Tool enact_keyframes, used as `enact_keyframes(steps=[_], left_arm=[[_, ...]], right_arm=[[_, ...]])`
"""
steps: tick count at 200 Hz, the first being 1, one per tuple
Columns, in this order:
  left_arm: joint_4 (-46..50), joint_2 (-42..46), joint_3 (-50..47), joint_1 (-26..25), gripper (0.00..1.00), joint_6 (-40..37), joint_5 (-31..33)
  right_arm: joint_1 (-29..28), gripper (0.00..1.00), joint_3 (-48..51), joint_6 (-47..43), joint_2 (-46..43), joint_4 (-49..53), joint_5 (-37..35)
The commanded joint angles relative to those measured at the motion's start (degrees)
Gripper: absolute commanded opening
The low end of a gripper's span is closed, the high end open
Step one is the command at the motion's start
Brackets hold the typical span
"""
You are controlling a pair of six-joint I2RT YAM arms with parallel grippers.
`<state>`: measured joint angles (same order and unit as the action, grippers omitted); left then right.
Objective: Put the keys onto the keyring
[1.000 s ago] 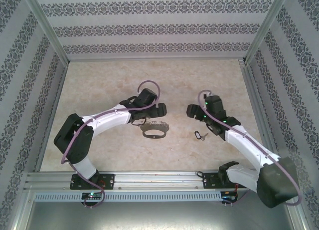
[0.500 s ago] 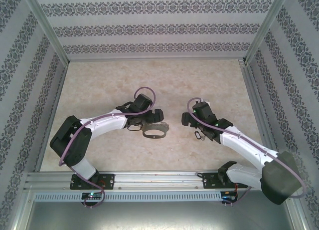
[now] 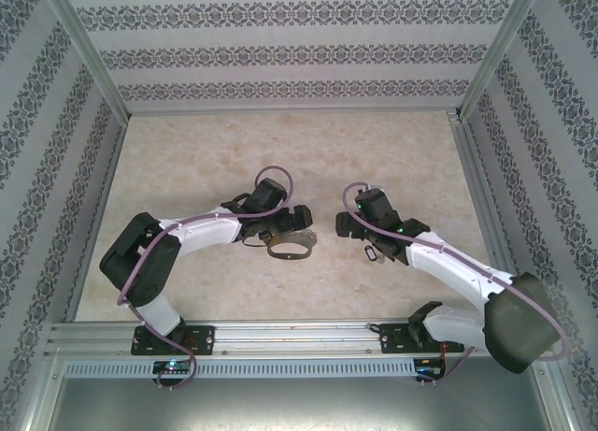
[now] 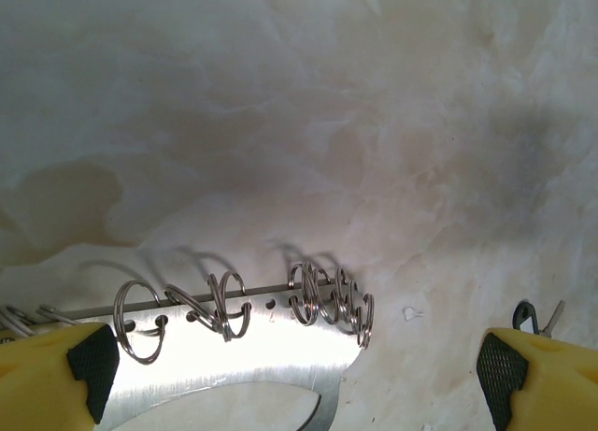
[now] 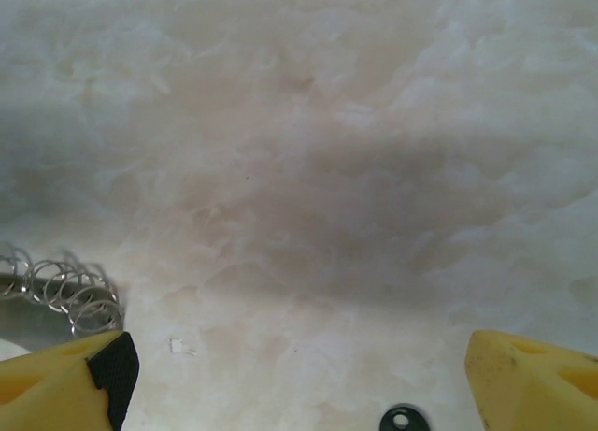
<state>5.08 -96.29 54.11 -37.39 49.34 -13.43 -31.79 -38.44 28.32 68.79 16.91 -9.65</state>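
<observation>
Right wrist view: my right end effector [image 5: 299,375] hangs released over the key [image 5: 402,418]. My left end effector [image 4: 299,370], also released, straddles the keyring [image 4: 234,361] on the counter [image 5: 299,169]. The flat little key could skid away as my fingers [image 5: 523,366] close.

My overhead view is evenly lit, soft and slightly grainy. In my wrist views, broad dim shadows cross the pale table [image 5: 308,122], and the keyring [image 4: 234,366] glints brightly.

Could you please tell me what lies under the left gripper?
The keyring, a flat metal plate with small wire rings, lies on the table between the left gripper's open fingers. One finger covers its end.
</observation>
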Motion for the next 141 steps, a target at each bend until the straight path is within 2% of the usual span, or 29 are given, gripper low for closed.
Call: enact_keyframes(steps=[1,141], left_arm=[[-0.44,-1.81,0.08,0.21,1.0,-0.33,1.29],[3.38,-11.78,13.49,2.51,1.0,-10.54,4.31]], right_arm=[[-1.19,0.9,-1.64,0.09,1.51,-0.77,1.94],[-2.65,0.92,2.31,3.85,0.19,-2.92,3.83]])
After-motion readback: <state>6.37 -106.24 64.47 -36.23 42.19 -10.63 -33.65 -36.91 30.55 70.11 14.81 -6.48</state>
